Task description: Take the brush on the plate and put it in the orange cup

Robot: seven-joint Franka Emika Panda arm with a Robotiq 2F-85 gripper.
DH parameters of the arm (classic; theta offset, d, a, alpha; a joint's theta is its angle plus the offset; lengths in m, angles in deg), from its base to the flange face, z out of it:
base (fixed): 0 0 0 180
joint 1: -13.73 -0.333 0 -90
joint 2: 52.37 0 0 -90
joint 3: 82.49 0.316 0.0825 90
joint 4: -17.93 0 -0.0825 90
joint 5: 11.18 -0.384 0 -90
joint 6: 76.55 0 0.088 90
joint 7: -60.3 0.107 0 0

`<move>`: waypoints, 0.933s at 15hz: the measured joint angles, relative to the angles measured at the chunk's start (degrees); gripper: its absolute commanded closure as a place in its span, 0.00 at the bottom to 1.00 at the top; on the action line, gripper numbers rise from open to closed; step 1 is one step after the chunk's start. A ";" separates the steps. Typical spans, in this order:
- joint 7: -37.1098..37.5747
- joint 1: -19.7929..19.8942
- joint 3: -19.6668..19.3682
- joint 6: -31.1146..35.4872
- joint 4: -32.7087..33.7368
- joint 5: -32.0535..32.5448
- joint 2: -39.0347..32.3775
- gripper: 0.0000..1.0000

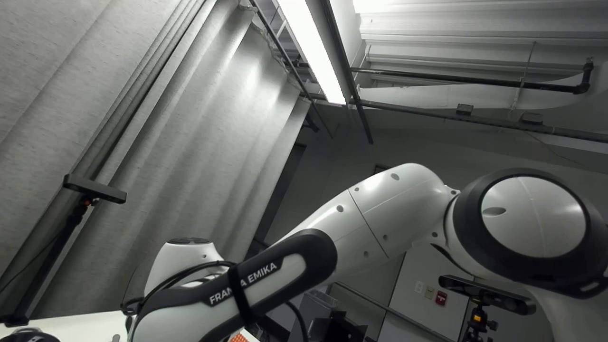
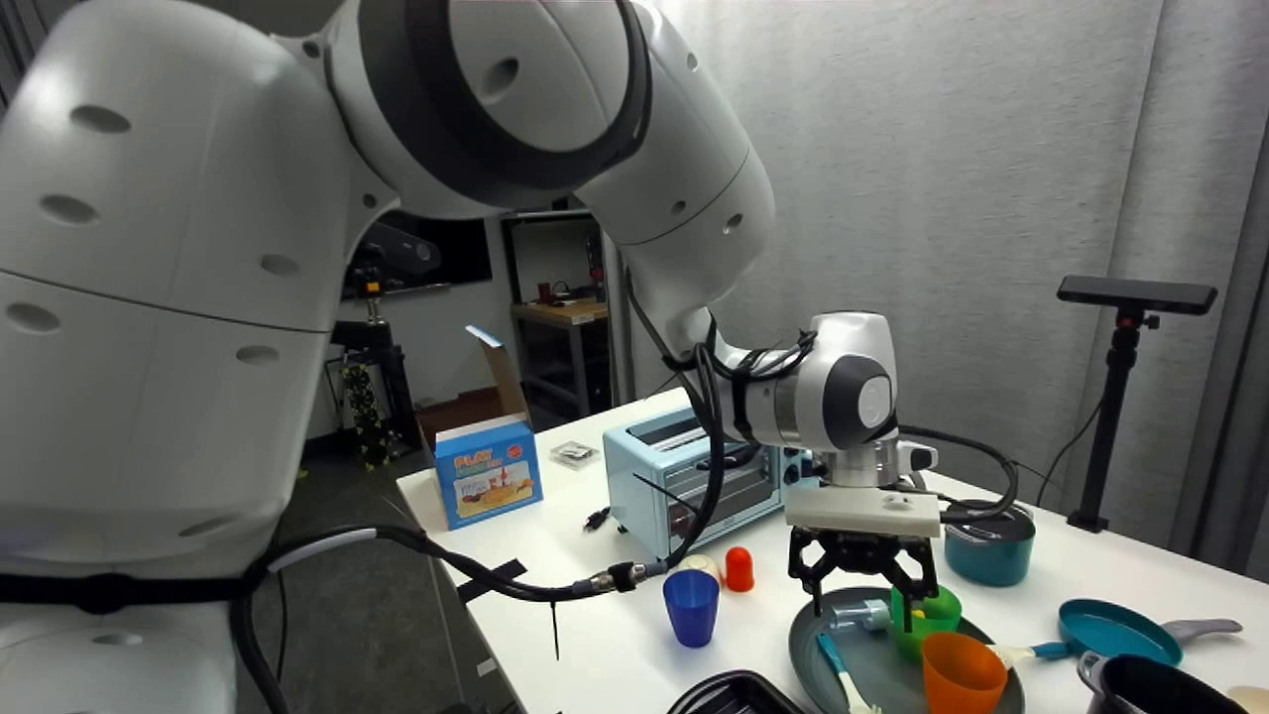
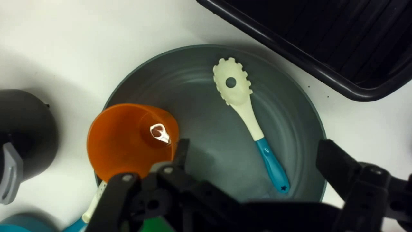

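A utensil with a toothed cream head and a blue handle (image 3: 272, 164) lies on the grey plate (image 3: 209, 135). No bristles show on it. It also shows in an exterior view (image 2: 836, 664) on the plate (image 2: 882, 679). The orange cup (image 3: 125, 145) stands on the plate at the left of the wrist view, and in an exterior view (image 2: 962, 674) at the plate's near right. My gripper (image 3: 254, 153) is open and empty above the plate, fingers wide on either side of the blue handle, not touching it. The gripper also shows in an exterior view (image 2: 862, 613).
A green cup (image 2: 927, 625) and a clear cup (image 2: 858, 617) are on the plate. A second cream-and-blue utensil (image 2: 1036, 652) is by the plate's edge. Around stand a black tray (image 3: 289, 54), dark pot (image 3: 25, 138), teal pan (image 2: 1105, 630), blue cup (image 2: 691, 607) and toaster oven (image 2: 639, 496).
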 measured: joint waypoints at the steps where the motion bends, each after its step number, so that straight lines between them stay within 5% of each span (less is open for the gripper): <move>1: -0.32 0.03 0.00 -0.02 0.52 0.00 -0.74 0.00; 14: -3.95 0.33 0.76 -2.70 6.74 -0.03 -9.16 0.00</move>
